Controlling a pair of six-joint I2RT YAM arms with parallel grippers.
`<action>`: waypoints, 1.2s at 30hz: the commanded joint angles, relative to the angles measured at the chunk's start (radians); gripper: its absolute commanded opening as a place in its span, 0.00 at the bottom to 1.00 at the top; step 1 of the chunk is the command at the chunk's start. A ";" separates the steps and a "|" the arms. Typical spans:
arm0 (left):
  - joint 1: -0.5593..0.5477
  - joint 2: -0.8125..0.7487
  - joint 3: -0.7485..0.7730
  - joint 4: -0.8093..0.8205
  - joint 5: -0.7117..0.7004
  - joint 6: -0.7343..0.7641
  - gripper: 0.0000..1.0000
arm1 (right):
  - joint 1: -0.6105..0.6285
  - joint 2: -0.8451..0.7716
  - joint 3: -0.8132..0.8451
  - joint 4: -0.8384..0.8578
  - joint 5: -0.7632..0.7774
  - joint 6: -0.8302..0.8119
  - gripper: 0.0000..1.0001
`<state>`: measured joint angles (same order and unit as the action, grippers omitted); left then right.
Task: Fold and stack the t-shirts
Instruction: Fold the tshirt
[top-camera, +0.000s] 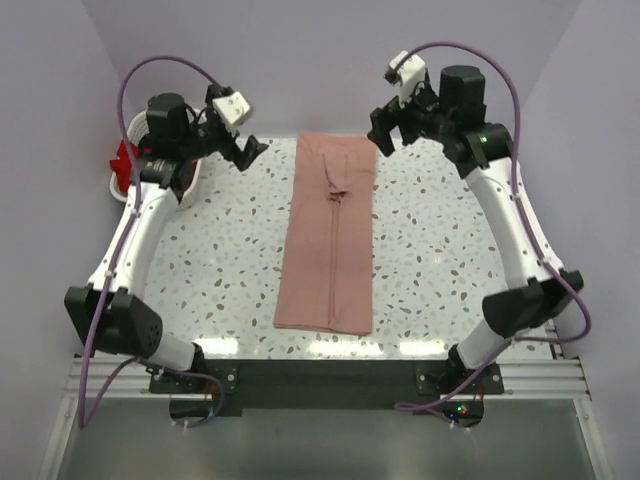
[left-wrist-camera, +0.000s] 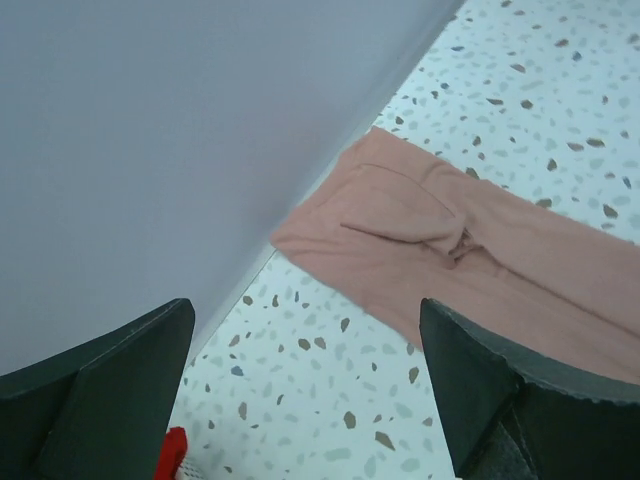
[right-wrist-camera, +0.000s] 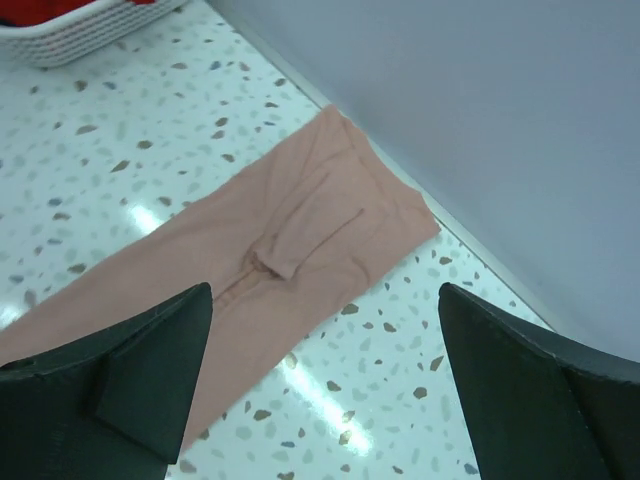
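Pink shirt (top-camera: 330, 240) is laid mid-tabletop (top-camera: 220, 260), folded into a long strip, left jaws and right jaws are spread wide and held clear above its far end, so a crosswise fold is judged next, calling for the far corners to be pinched.

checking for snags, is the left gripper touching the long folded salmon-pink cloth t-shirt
Apart. The top view shows a strip of bare speckled table between the open left gripper and the salmon-pink cloth t-shirt.
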<state>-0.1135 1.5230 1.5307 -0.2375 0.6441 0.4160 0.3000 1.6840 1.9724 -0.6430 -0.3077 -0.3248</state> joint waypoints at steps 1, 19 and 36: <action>-0.008 -0.055 -0.124 -0.291 0.145 0.361 1.00 | 0.023 -0.033 -0.142 -0.223 -0.203 -0.187 0.99; -0.343 -0.446 -1.052 -0.237 0.132 0.777 0.62 | 0.622 -0.336 -1.113 0.051 0.031 -0.313 0.62; -0.514 -0.345 -1.144 -0.062 -0.029 0.756 0.54 | 0.725 -0.237 -1.262 0.212 0.148 -0.327 0.47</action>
<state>-0.6090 1.1469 0.4061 -0.3599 0.6643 1.1629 1.0115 1.4387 0.7273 -0.4946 -0.1944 -0.6300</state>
